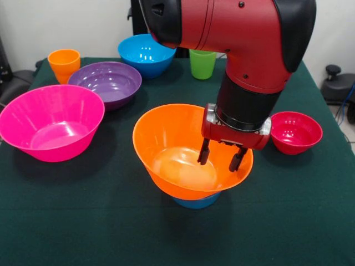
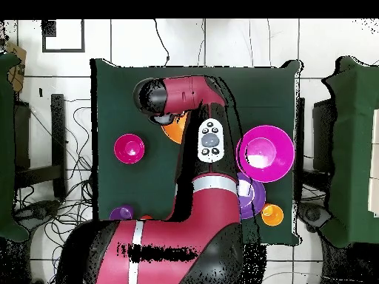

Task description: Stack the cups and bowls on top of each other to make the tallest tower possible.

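bowls: 6 [image 1: 52, 123] | cups: 4 [image 1: 64, 64]

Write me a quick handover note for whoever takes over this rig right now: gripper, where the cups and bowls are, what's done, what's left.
Gripper: open, empty, fingers down inside the large orange bowl.
Tower: large orange bowl sits on the small light-blue bowl; nothing visible inside it.
Loose: pink bowl, purple bowl, blue bowl, red bowl, yellow-orange cup, green cup, purple cup, red cup.
Left: stack those on.

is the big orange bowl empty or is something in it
Empty, as far as the front view shows: the large orange bowl, resting on the small light-blue bowl, shows only bare bottom. The open gripper dips inside, holding nothing.
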You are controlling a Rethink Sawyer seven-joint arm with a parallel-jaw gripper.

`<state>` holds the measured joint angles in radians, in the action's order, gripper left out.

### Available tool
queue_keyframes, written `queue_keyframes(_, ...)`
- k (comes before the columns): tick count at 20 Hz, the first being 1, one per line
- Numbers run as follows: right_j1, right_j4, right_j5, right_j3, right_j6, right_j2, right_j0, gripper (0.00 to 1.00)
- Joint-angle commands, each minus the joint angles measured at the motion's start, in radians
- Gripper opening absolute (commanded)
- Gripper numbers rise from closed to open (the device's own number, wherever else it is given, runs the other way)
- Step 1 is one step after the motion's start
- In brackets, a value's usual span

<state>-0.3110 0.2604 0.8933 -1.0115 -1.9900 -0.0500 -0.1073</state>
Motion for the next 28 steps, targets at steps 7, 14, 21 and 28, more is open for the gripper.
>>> queue_keyframes(7,0.005,0.041,-0.023,-0.067,0.137,-0.106,0.030,1.00)
queue_keyframes(14,0.001,0.041,-0.029,-0.077,0.121,-0.108,0.032,1.00)
queue_keyframes(21,-0.011,0.047,-0.014,-0.071,0.127,-0.100,0.031,1.00)
queue_keyframes(28,-0.055,0.061,0.058,-0.058,0.170,-0.077,0.026,1.00)
